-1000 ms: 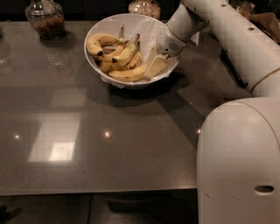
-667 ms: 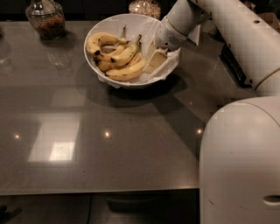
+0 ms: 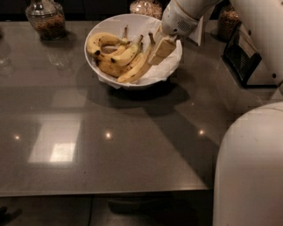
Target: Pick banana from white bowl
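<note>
The white bowl [image 3: 105, 77] with its crumpled paper lining stands at the back middle of the grey table. Several yellow bananas lie in it. The long slim banana [image 3: 134, 71] lies along the front of the pile, its upper end pointing toward the gripper. Shorter, plumper spotted bananas [image 3: 102, 42] lie behind it on the left. My gripper [image 3: 162, 47] reaches down into the right side of the bowl, at the upper end of the long banana. Whether it touches or holds the banana is hidden.
A glass jar [image 3: 44, 18] stands at the back left, another [image 3: 146, 6] behind the bowl, a third [image 3: 228, 20] at the back right. A black object [image 3: 247, 57] sits at the right edge. My white body [image 3: 252, 167] fills the lower right.
The gripper has moved a little up and back inside the bowl's right side. The long banana's upper end has tilted up; the bowl has not visibly shifted.
</note>
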`<control>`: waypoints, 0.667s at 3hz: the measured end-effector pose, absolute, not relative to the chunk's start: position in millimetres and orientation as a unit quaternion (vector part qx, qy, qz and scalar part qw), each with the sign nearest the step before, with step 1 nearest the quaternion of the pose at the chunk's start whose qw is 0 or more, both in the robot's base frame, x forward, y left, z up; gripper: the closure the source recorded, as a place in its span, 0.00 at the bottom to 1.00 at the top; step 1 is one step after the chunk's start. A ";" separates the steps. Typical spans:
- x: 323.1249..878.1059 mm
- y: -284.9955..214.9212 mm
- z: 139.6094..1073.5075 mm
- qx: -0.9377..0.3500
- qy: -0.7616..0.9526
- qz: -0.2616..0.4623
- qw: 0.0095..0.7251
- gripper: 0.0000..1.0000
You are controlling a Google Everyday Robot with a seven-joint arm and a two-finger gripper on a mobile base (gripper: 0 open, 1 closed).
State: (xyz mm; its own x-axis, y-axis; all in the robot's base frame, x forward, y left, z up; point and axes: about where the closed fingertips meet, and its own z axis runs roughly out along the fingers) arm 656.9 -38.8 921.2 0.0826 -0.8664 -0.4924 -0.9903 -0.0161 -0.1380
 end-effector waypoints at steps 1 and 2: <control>634.2 -61.0 948.9 -0.692 0.675 0.119 0.227 1.00; 608.7 -79.6 979.0 -0.680 0.678 0.121 0.253 1.00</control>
